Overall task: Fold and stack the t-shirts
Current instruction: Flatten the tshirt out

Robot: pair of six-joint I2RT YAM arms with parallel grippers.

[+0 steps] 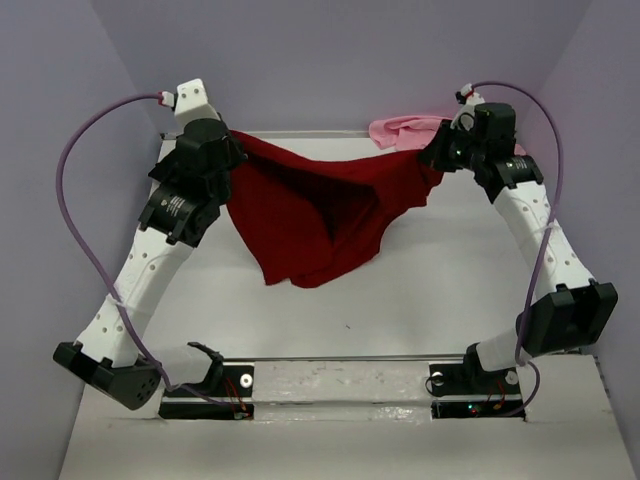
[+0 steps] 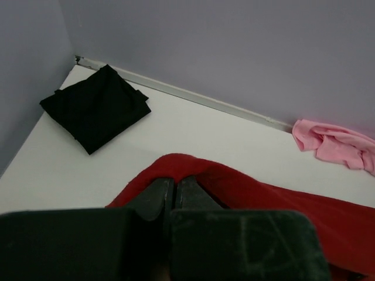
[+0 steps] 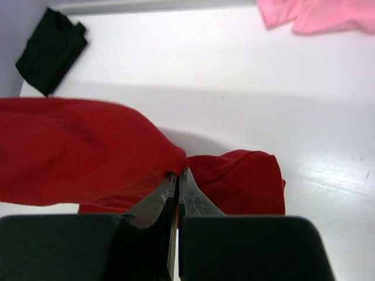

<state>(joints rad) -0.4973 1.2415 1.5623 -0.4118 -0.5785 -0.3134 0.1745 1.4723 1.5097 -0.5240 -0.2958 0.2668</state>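
The dark red t-shirt (image 1: pixel 310 215) hangs spread between the two hands above the far half of the surface (image 1: pixel 430 300). The left hand (image 2: pixel 174 186) is closed on the shirt's upper edge at the left end. The right hand (image 3: pixel 177 175) is closed on the same edge at the right end. Between the two grips the upper edge sags in a shallow curve. The lower edge drops to a rounded point toward the middle of the surface; whether it touches the surface cannot be determined.

The black t-shirt (image 2: pixel 96 108) lies folded flat in the far left corner, close to the left wall (image 2: pixel 23 70) and the back wall (image 2: pixel 234 47), well apart from the red one. The pink t-shirt (image 1: pixel 405 130) lies crumpled at the far edge, right of centre, just behind the right hand.

Bare surface extends from the hanging lower edge to the near edge, and along the right side
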